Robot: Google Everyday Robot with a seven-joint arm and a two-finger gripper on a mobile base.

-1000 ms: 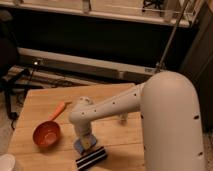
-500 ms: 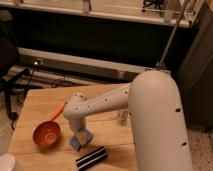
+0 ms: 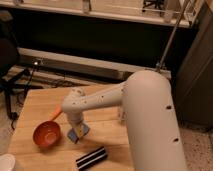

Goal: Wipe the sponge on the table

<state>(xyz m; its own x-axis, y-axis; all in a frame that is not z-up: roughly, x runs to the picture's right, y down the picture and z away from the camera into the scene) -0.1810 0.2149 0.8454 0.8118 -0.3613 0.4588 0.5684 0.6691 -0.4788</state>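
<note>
The sponge (image 3: 79,133), a small blue pad with a yellowish face, sits tilted on the light wooden table (image 3: 107,125), just right of the orange bowl. My gripper (image 3: 77,129) points straight down from the white arm's wrist (image 3: 74,106) and is shut on the sponge, holding it against the tabletop. The wrist covers the top of the sponge.
An orange bowl (image 3: 46,134) with an orange handle (image 3: 56,115) stands left of the sponge. A black-and-white striped block (image 3: 91,157) lies near the front edge. A white round object (image 3: 7,163) shows at the bottom left corner. My arm's bulky white body (image 3: 150,125) covers the table's right side.
The gripper and the sponge have moved together leftward and away from the striped block, toward the orange bowl. The bowl and the block have stayed put.
</note>
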